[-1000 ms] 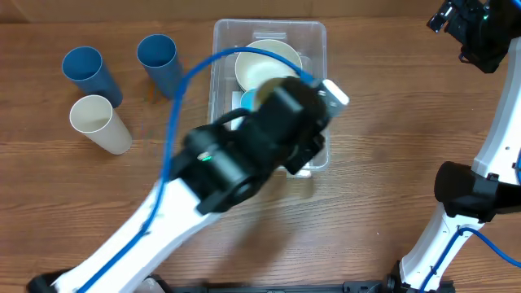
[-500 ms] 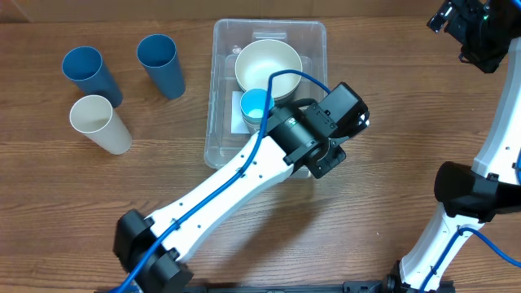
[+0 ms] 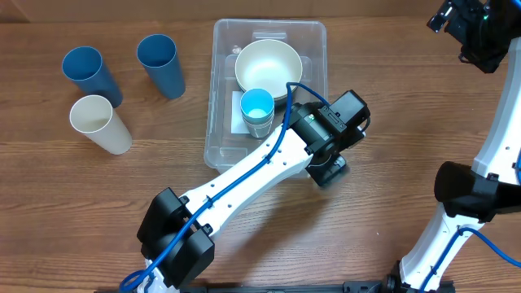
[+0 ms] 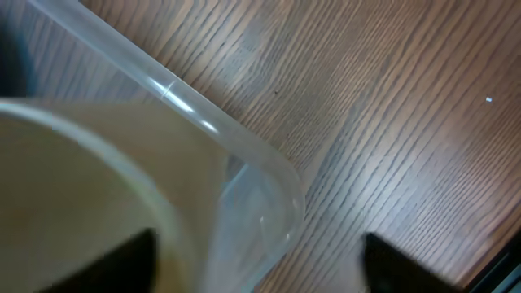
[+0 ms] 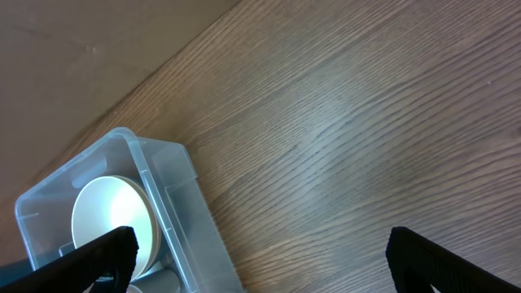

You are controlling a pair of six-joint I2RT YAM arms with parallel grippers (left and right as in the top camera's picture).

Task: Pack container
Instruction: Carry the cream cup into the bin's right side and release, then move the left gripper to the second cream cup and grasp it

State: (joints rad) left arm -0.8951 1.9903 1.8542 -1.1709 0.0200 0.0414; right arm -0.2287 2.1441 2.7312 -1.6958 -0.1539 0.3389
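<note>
Overhead: brown wooden desk (image 3: 407, 106); large clear rectangular plastic container (image 3: 221, 130) upper centre of frame, round white bowl (image 3: 267, 63) and small blue cup (image 3: 257, 104) inside. Left claw (image 4: 262, 262) released, empty, over container's lower-right corner. Right claw (image 5: 260, 259) released, upper right, well apart.

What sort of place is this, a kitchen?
Probably a robot test bench, not a kitchen: two robot arms stand at a wooden table with loose cups and a clear container.
</note>
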